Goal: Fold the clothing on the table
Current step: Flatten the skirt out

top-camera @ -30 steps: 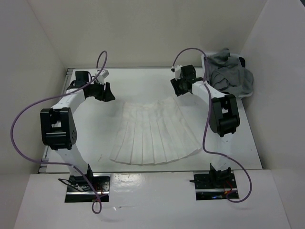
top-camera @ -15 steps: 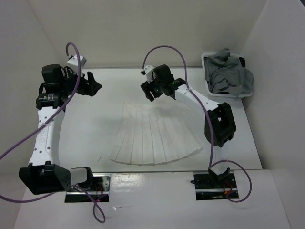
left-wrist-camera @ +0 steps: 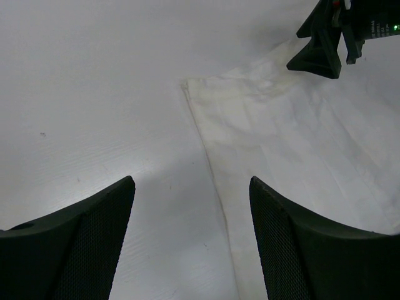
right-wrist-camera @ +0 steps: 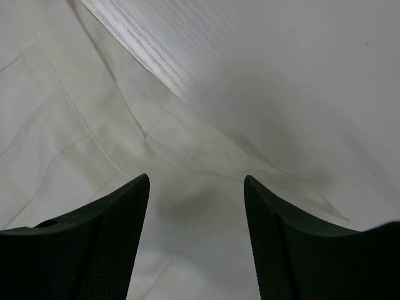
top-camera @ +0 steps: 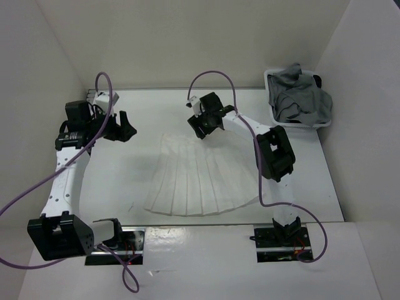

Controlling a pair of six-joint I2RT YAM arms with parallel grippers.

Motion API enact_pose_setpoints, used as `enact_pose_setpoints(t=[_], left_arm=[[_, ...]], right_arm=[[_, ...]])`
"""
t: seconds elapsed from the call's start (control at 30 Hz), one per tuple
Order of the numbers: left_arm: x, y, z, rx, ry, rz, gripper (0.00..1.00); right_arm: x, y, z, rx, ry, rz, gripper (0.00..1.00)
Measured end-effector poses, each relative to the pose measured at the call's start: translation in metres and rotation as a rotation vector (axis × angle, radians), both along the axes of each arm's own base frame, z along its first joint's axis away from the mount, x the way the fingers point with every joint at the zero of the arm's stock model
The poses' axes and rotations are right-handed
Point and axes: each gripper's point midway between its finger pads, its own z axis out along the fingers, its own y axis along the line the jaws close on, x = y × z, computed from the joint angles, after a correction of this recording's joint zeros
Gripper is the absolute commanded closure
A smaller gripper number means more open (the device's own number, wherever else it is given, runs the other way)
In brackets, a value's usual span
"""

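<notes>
The clothing, a white pleated skirt (top-camera: 200, 178), lies spread in a fan on the white table (top-camera: 150, 112), waistband toward the back. My left gripper (top-camera: 125, 129) hovers open just left of the waistband's left corner. In the left wrist view that gripper (left-wrist-camera: 190, 181) straddles the skirt's left edge (left-wrist-camera: 215, 181), nothing between its fingers. My right gripper (top-camera: 204, 128) is open above the waistband's right part. In the right wrist view it (right-wrist-camera: 197, 178) hangs over wrinkled skirt fabric (right-wrist-camera: 75, 125), holding nothing.
A small bin (top-camera: 272, 78) heaped with grey garments (top-camera: 300, 100) stands at the back right corner. White walls enclose the table on three sides. Purple cables loop from both arms. The right gripper's fingers (left-wrist-camera: 322, 50) show at the left wrist view's top right.
The right gripper has swung left along the back, coming over the waistband. The left arm has stretched out to the left, its gripper ending near the waistband's left corner. Both jaws widened.
</notes>
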Motion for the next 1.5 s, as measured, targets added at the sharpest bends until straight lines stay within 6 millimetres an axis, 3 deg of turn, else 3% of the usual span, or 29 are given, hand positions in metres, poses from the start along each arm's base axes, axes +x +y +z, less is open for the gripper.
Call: enact_pose_setpoints(t=[0.43,0.93,1.1,1.33,1.5], left_arm=[[0.002,0.002,-0.002,0.009,-0.009,0.006,0.19],[0.002,0.002,-0.002,0.009,-0.010,0.005,0.19],[0.002,0.002,-0.002,0.009,-0.010,0.005,0.19],[0.002,0.000,-0.001,0.004,-0.012,-0.001,0.19],[0.001,0.000,0.000,0.005,-0.017,-0.002,0.19]], right_arm=[[-0.011,0.008,-0.007,-0.020,0.020,0.018,0.45],[-0.007,-0.009,-0.022,-0.100,0.012,-0.046,0.53],[-0.008,-0.012,-0.033,-0.118,0.029,-0.053,0.63],[-0.012,-0.014,-0.041,-0.128,0.047,-0.053,0.87],[-0.018,-0.010,-0.039,-0.099,0.060,-0.032,0.89]])
